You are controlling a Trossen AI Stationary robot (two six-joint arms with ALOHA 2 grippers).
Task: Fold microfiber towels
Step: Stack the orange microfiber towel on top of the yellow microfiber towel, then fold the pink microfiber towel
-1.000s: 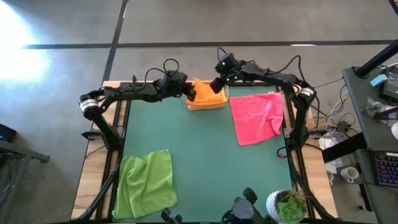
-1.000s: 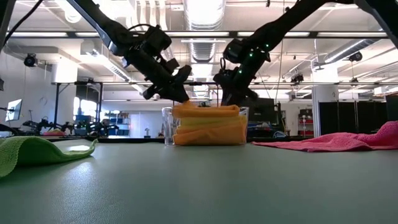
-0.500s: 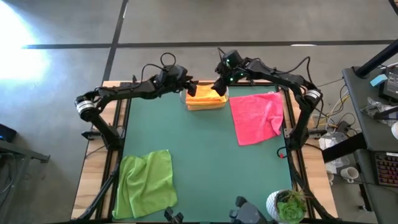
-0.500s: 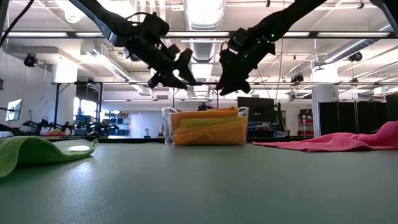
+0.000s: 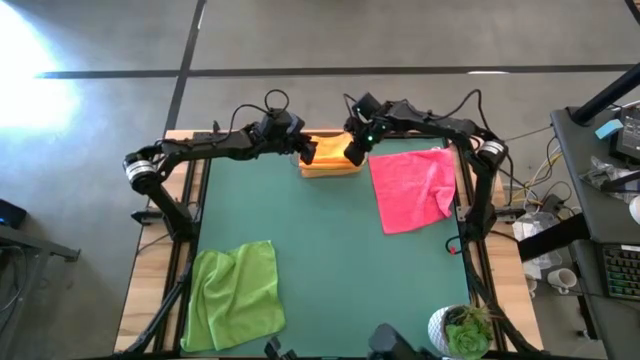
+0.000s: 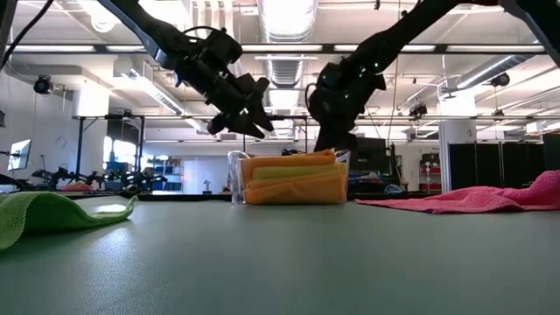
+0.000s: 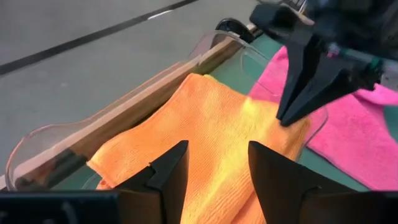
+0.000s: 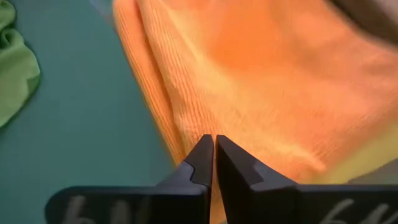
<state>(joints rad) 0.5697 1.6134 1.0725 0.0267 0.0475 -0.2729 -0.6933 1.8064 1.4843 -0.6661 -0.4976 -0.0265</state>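
Note:
A clear plastic bin (image 6: pixel 234 178) at the table's far edge holds folded towels: an orange one (image 7: pixel 211 124) on top, a yellow one (image 6: pixel 280 172) under it, and another orange one (image 6: pixel 293 189) at the bottom. My left gripper (image 7: pixel 217 168) hangs open above the bin's left end, clear of the cloth. My right gripper (image 8: pixel 213 148) is shut at the bin's right end, its tips down at the top orange towel. A hot pink towel (image 5: pixel 412 187) lies spread at the right. A lime green towel (image 5: pixel 235 295) lies rumpled at the near left. My right gripper's shut fingertips (image 7: pixel 285 117) meet the top orange towel at its right-hand corner (image 7: pixel 292 127), over the bin's right end. They come slanting down from above and from the right. No cloth shows between the fingers. The towel lies flat on the pile in the bin.
Green table surface (image 5: pixel 330 250) lies bare between the three towel places. A potted plant (image 5: pixel 465 330) stands at the near right corner. Cables and desks stand beyond the table's right edge.
My left gripper has risen off the orange towel in the bin and now hangs above it. My right gripper lifted away from the bin's right end, then tipped more steeply and came back down onto the towel's corner. The towel pile has settled flat in the bin.

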